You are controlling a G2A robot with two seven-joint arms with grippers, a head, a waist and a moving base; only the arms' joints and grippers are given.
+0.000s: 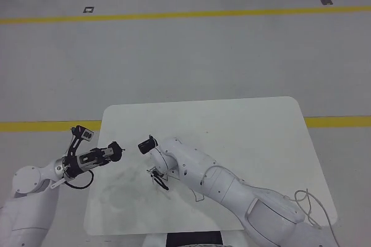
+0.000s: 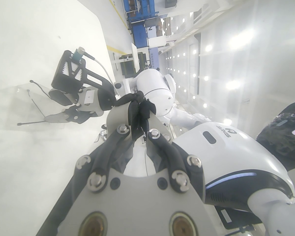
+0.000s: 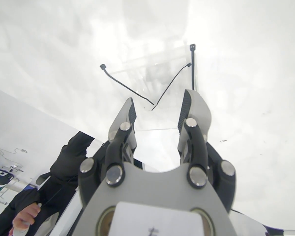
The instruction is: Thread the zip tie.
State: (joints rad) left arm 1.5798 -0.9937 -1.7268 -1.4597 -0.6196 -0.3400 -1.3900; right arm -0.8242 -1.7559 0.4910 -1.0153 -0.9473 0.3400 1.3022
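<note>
Right gripper (image 3: 160, 99) hangs released just above three black zip ties (image 3: 125, 83) lying on the white worktop (image 3: 248, 50), seemingly poised to pick one; left gripper (image 2: 137, 104), clenched on a black thing, is held alongside

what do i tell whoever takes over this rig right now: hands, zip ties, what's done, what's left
Left hand: shut on a black thing, raised near the left edge of the table; I can make out no tie in it.
Right hand: open, pointing down just above the zip ties, gripping none.
Zip ties: three black ones lying loose and separate under the right hand, and none is looped.
Done: a black thing held in the left hand, nothing threaded.
Left: grasp one tie, then feed its tail through its own head, probably with both hands.
</note>
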